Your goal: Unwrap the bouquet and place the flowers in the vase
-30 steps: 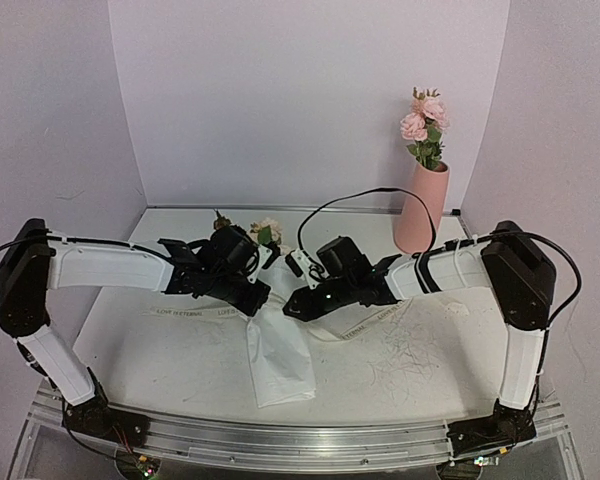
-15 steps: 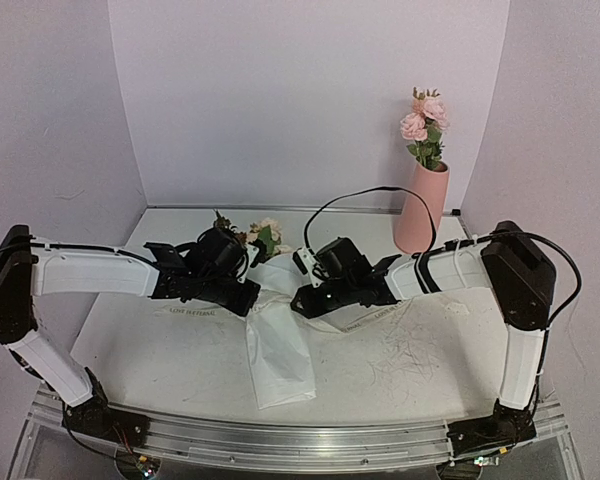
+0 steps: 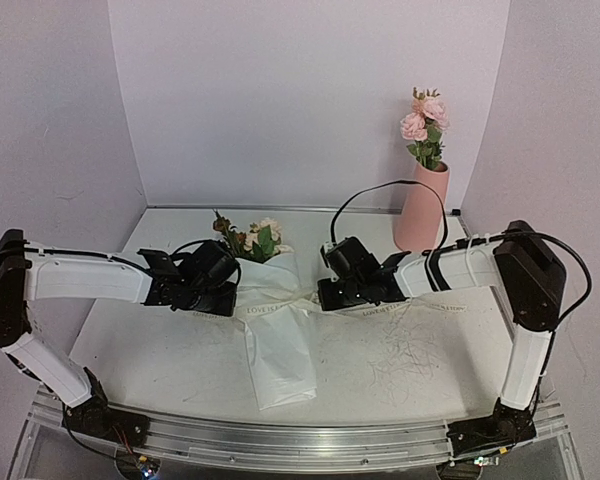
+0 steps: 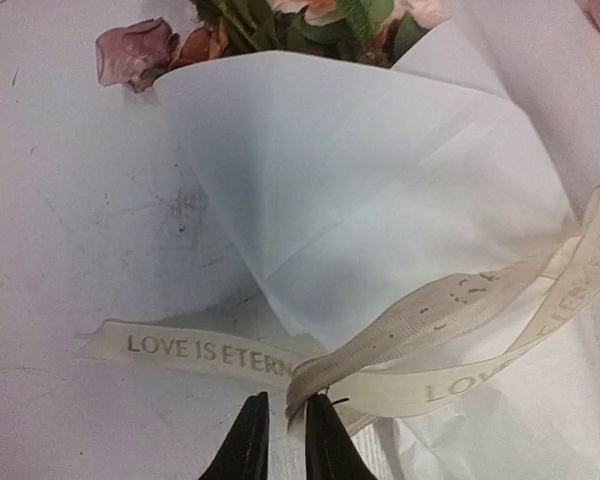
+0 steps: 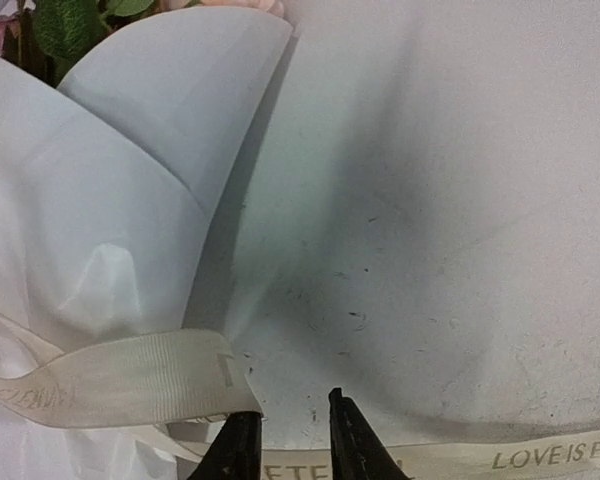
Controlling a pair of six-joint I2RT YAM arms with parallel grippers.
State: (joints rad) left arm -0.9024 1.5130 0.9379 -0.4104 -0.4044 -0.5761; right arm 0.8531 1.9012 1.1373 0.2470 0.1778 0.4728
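The bouquet [image 3: 276,340] lies mid-table in its white paper cone [image 4: 360,170], the flowers [image 3: 252,240] pointing to the back wall. Its cream lettered ribbon [image 4: 450,310] is loosened and crosses the paper. My left gripper [image 4: 286,425] sits low at the cone's left side [image 3: 230,298]. Its jaws are slightly apart, and a fold of ribbon rests against the right finger. My right gripper [image 5: 292,430] is at the cone's right side [image 3: 325,296], open over bare table. A ribbon end [image 5: 130,380] lies over its left finger. The pink vase [image 3: 421,210] stands at back right.
Two brighter pink roses [image 3: 423,122] stand in the vase. The right arm's black cable [image 3: 380,190] loops up in front of the vase. A length of ribbon [image 3: 410,308] trails right under the right forearm. The table's metal front rail [image 3: 280,440] runs along the near edge.
Both grippers have drawn apart from the middle of the bouquet, left going left and right going right. The left jaws, pinched before, have parted a little. The flowers are uncovered.
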